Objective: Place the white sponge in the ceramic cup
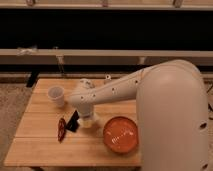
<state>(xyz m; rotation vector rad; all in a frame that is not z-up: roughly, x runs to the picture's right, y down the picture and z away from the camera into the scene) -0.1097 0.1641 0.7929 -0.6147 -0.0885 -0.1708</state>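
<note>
The white ceramic cup [56,95] stands upright at the back left of the wooden table [45,147]. The white sponge [90,122] is held above the table's middle, mostly covered by my arm's end. My gripper [85,116] has closed on the sponge and is lifting it, to the right of and nearer than the cup. Its wrist hides the contact. A black slab [73,121] leans just left of the sponge, and a thin dark-red item [61,129] lies left of that.
A wide orange bowl [120,133] sits at the front right of the sponge. A small white object [107,77] stands at the table's back edge. My large white arm [170,110] covers the table's right side. A dark rail wall runs behind.
</note>
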